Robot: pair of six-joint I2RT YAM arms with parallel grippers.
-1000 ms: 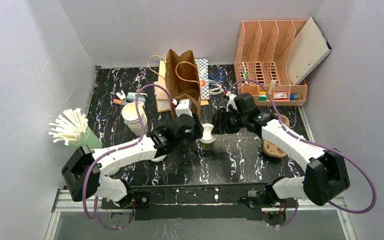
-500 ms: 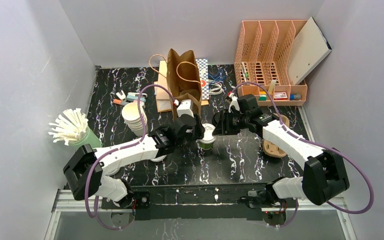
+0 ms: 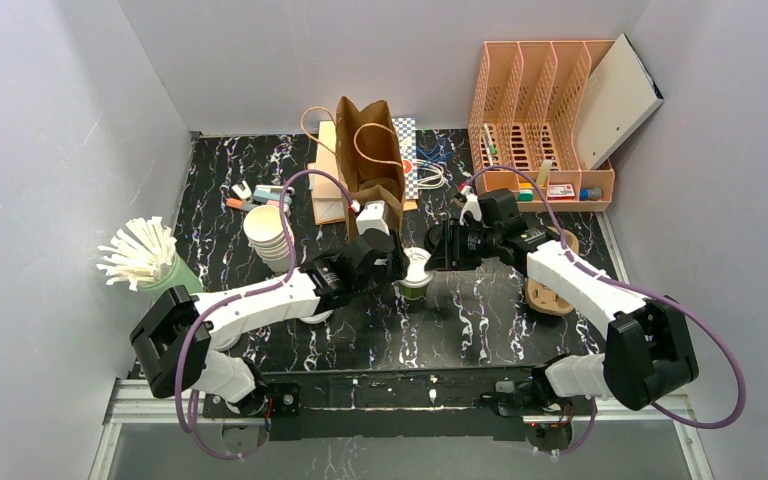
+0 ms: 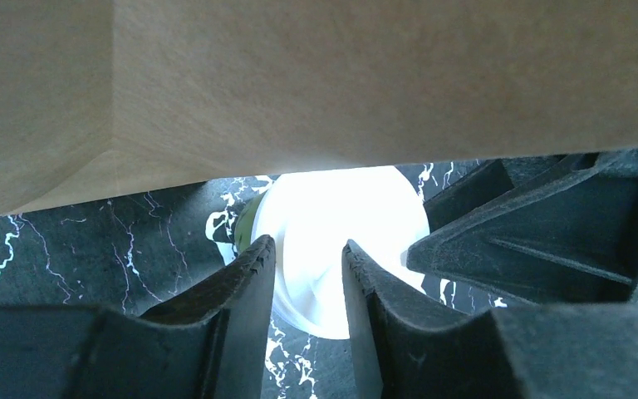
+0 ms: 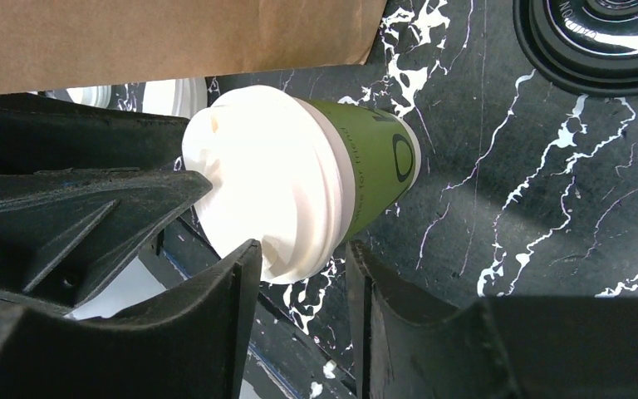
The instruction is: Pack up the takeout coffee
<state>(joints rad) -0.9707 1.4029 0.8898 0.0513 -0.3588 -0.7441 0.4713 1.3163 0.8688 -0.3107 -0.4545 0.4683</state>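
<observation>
Left gripper [image 4: 307, 249] and right gripper [image 5: 303, 249] have been edged nearer the sip lid [image 5: 270, 187] of the green-sided cup [image 5: 374, 166]; whether either is clamped cannot be told. Cup should be kept upright, squeezed lightly.

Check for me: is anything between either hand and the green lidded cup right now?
Nothing visible. The left hand and right hand flank the green cup, fingertips at its white lid. The paper bag stands just behind them, not between.
</observation>
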